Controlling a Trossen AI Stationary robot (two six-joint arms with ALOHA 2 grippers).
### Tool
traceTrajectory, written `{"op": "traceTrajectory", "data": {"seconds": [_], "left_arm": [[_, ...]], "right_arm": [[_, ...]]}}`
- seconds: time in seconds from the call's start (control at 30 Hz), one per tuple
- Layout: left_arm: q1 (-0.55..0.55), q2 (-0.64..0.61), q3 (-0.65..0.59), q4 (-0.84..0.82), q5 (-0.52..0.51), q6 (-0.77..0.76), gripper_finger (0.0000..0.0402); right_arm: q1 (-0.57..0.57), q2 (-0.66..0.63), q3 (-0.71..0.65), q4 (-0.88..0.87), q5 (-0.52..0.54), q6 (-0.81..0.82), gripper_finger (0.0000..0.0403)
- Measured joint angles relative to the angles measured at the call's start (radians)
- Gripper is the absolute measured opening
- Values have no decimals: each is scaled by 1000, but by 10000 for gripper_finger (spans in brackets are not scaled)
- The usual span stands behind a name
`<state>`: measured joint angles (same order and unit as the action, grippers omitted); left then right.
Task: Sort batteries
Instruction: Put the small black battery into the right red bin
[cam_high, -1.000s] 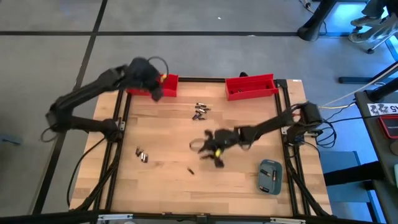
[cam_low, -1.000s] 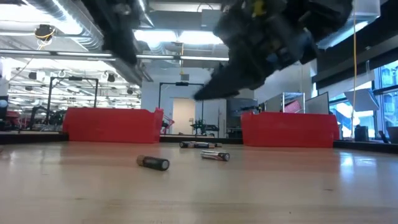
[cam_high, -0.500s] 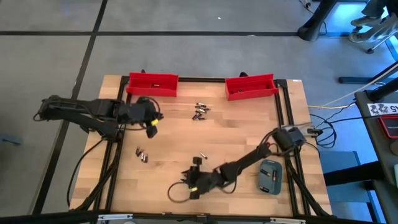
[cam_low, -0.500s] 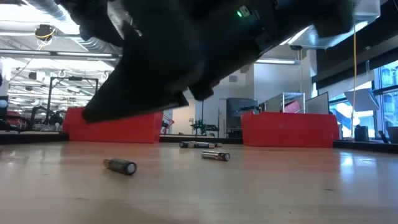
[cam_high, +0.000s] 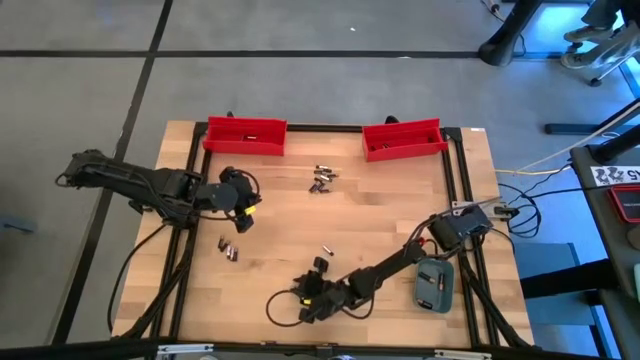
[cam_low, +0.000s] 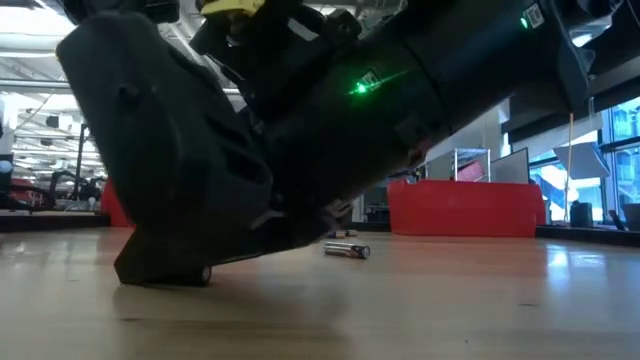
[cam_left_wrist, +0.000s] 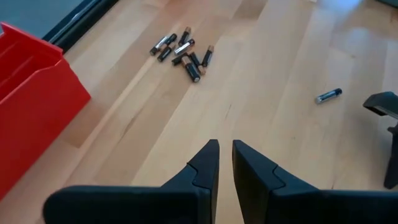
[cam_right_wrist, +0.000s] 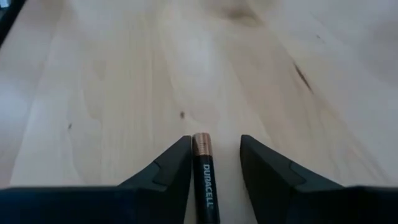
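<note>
My right gripper (cam_high: 303, 310) is open and low at the table's near middle, its fingertips down on the wood (cam_low: 160, 270). A black and copper battery (cam_right_wrist: 204, 177) lies lengthwise between its fingers, close to one of them. Its end shows in the low view (cam_low: 203, 272). My left gripper (cam_high: 243, 205) is shut and empty above the table's left middle (cam_left_wrist: 225, 155). A pile of batteries (cam_high: 321, 178) lies at the far middle (cam_left_wrist: 183, 53). A small group lies at the left. A single one (cam_high: 326, 250) lies near the middle (cam_left_wrist: 328, 95). My right gripper has one finger on each side of the battery (cam_right_wrist: 204, 177), along its length, and comes at it low and slanting. The battery lies flat on the table. I cannot tell whether the nearer finger (cam_right_wrist: 171, 168) touches it.
Two red bins stand at the far edge, one at the left (cam_high: 245, 135) and one at the right (cam_high: 403, 138). A grey-blue case (cam_high: 434, 283) lies at the near right beside my right arm. A black frame rail runs along each side of the table.
My right gripper has gone toward the near edge and down to the table, and now has a finger on each side of the loose battery. That battery has shifted a little along the table. My left gripper has left the left red bin and come toward the near edge.
</note>
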<state>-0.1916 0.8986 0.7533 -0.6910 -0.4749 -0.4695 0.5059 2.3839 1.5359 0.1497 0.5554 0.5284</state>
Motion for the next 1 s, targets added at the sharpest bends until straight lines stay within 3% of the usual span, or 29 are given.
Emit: {"op": "traceTrajectory", "data": {"seconds": [0.23, 0.43, 0.53, 0.73, 0.83, 1.0], "left_arm": [[-22, 0, -18, 5, -3, -24, 35], [-61, -1, -74, 71, -4, -42, 35], [-89, 0, -121, 153, -5, -42, 35], [-154, 1, -246, 425, -7, -18, 35], [-185, 3, -330, 617, -8, 28, 35], [-222, 36, -500, 1057, -10, 117, 35]], "right_arm": [[-7, -3, 6, -162, -2, -25, 127], [-9, -6, -36, -196, 5, -36, 27], [-16, -23, -61, -205, 27, -17, 24], [-25, -147, -159, -250, 74, -62, 18], [-28, -243, -257, -291, 154, -76, 18], [-64, -442, -525, -46, 181, -63, 18]]}}
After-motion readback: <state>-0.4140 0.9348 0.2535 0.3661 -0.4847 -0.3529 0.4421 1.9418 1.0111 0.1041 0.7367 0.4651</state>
